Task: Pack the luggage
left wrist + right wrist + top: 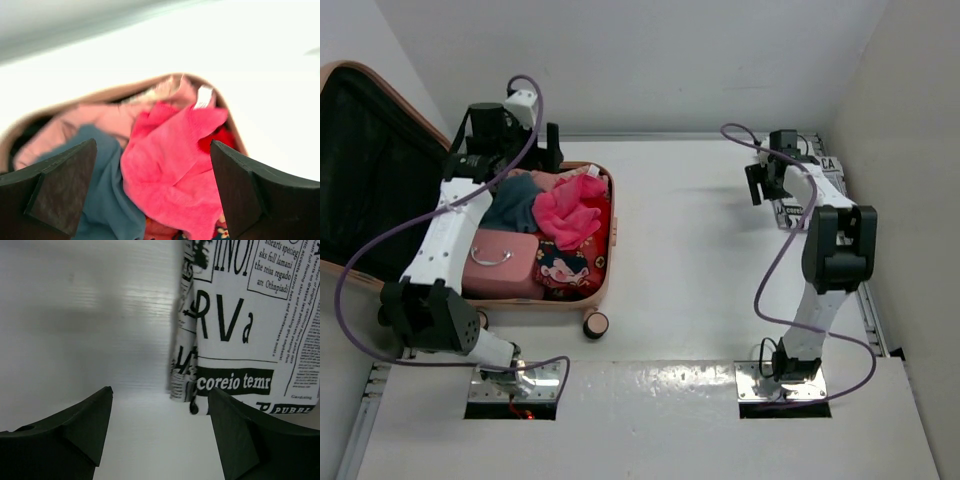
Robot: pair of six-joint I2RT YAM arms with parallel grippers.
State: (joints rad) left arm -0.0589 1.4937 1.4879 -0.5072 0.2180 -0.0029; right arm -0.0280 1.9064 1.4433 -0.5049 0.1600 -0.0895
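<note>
From above: luggage (608, 255) lying open, lid leftward, long axis running away from the bases, wheels nearest; left claw (548, 155) poised over its far end; right claw (758, 185) well apart to the right; by that, work for the left arm.

From the left wrist: jaws spread wide, empty; pink cloth (170, 165) and blue cloth (107, 200) heaped just beneath, peach rim beyond.

From the right wrist: jaws parted, gripping nothing; newsprint cloth (240, 340) ahead and rightward; luggage out of sight.
</note>
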